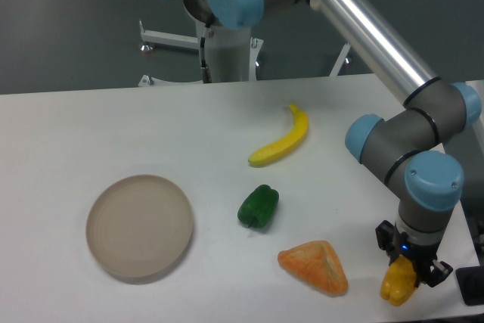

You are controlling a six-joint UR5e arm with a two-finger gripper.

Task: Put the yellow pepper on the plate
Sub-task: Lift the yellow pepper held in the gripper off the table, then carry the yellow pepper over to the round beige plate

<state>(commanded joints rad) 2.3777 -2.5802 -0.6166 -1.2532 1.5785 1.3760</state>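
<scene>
The yellow pepper (398,285) is a small lumpy yellow-orange piece at the table's front right corner, sitting between the fingers of my gripper (412,264). The gripper points straight down and is closed around the pepper's top; whether the pepper rests on the table or is just lifted I cannot tell. The plate (140,225) is a round beige dish with a raised rim at the front left of the table, far from the gripper, with nothing on it.
A green pepper (259,206) sits mid-table. An orange triangular wedge (314,266) lies just left of the gripper. A yellow banana (281,140) lies further back. The arm's silver link (376,35) crosses the upper right. The table's right edge is close to the gripper.
</scene>
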